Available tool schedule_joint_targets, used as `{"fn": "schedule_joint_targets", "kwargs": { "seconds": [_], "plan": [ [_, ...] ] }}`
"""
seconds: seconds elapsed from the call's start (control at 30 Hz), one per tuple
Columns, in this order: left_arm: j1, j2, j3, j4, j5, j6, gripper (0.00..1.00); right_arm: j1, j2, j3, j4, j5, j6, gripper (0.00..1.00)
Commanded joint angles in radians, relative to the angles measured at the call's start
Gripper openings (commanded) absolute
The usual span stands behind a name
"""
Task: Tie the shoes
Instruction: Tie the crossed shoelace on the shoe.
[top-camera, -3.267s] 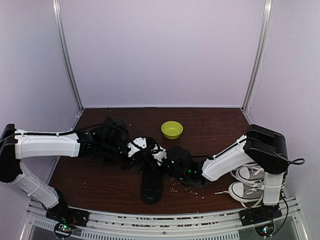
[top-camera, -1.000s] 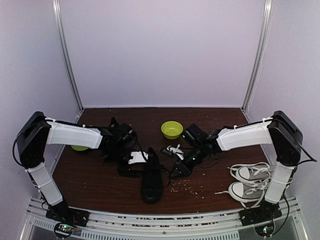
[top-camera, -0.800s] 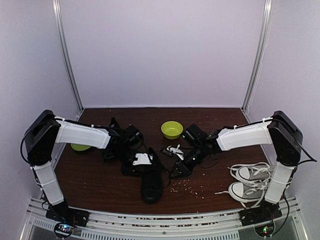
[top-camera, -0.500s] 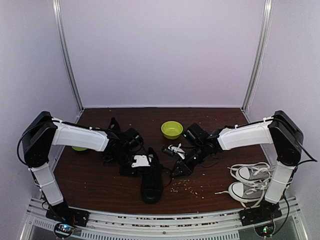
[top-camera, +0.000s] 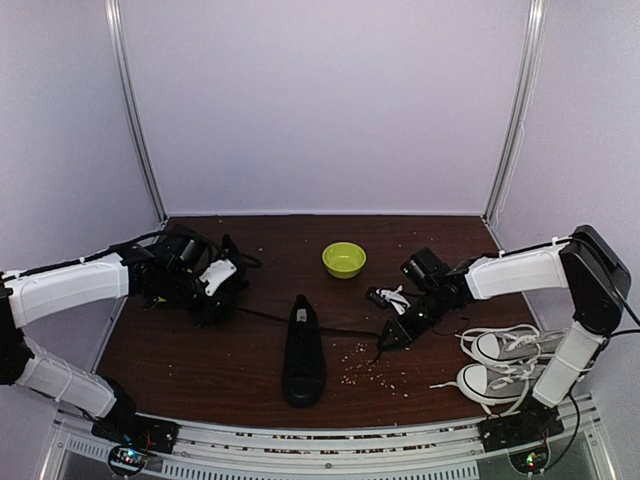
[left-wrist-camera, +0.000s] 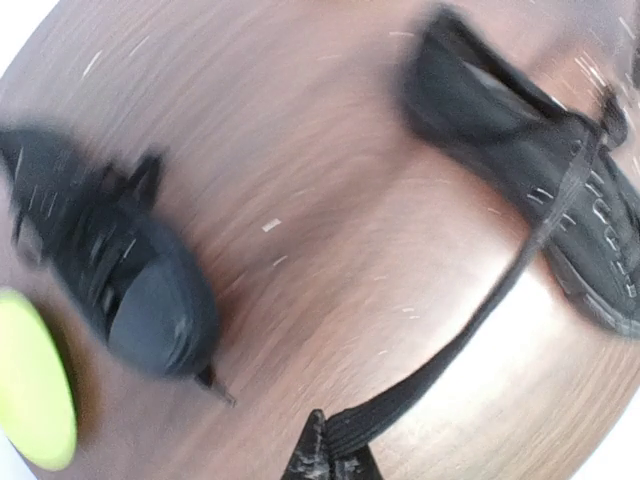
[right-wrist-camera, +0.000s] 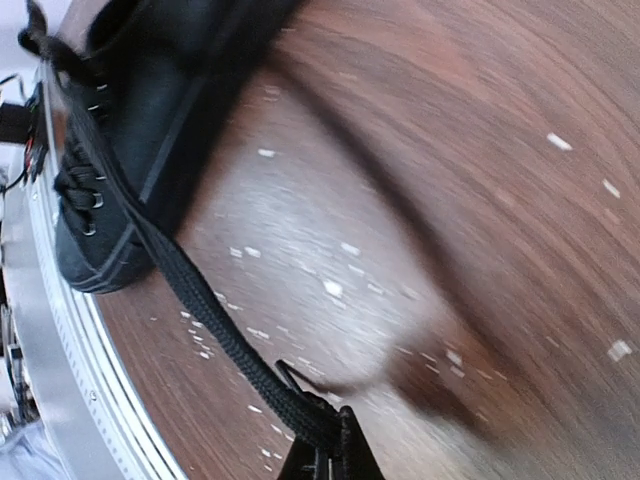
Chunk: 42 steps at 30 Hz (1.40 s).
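Observation:
One black shoe (top-camera: 303, 352) stands mid-table, toe toward the near edge. Its two black laces run out to either side. My left gripper (top-camera: 226, 303) is shut on the left lace (left-wrist-camera: 470, 335), which stretches straight to the shoe (left-wrist-camera: 545, 170); the pinch shows at the bottom of the left wrist view (left-wrist-camera: 330, 458). My right gripper (top-camera: 390, 338) is shut on the right lace (right-wrist-camera: 190, 290), which stretches to the shoe (right-wrist-camera: 130, 120); the fingertips meet on it (right-wrist-camera: 335, 445). The second black shoe (left-wrist-camera: 110, 275) lies by the left gripper, partly hidden in the top view (top-camera: 232, 252).
A green bowl (top-camera: 343, 259) sits behind the shoe. Another green bowl (left-wrist-camera: 30, 385) shows at the left wrist view's edge. Grey-and-white sneakers (top-camera: 500, 365) lie at the right front. Crumbs (top-camera: 372, 370) are scattered right of the shoe.
Both grippers have moved apart, away from the shoe: the left to the left, the right to the right. Each lace is now drawn out straight.

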Motion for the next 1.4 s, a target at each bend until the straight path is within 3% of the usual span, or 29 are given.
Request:
{"fn": "schedule_joint_targets", "kwargs": {
  "seconds": [0.0, 0.17, 0.27, 0.9, 1.37],
  "plan": [
    [0.123, -0.04, -0.016, -0.062, 0.091, -0.282, 0.0, -0.068, -0.059, -0.065, 0.005, 0.052, 0.085, 0.0],
    [0.153, -0.19, -0.165, -0.014, 0.071, -0.528, 0.0, -0.101, -0.068, -0.09, 0.02, 0.042, 0.124, 0.0],
    [0.171, -0.249, -0.228, -0.015, 0.021, -0.587, 0.0, -0.135, -0.058, -0.112, 0.04, 0.043, 0.147, 0.0],
    [0.279, -0.304, -0.318, -0.012, -0.06, -0.657, 0.0, -0.331, -0.063, -0.291, 0.242, -0.052, 0.267, 0.0],
    [0.294, -0.311, -0.324, -0.009, -0.071, -0.659, 0.0, -0.376, -0.084, -0.31, 0.241, -0.054, 0.248, 0.0]
  ]
}}
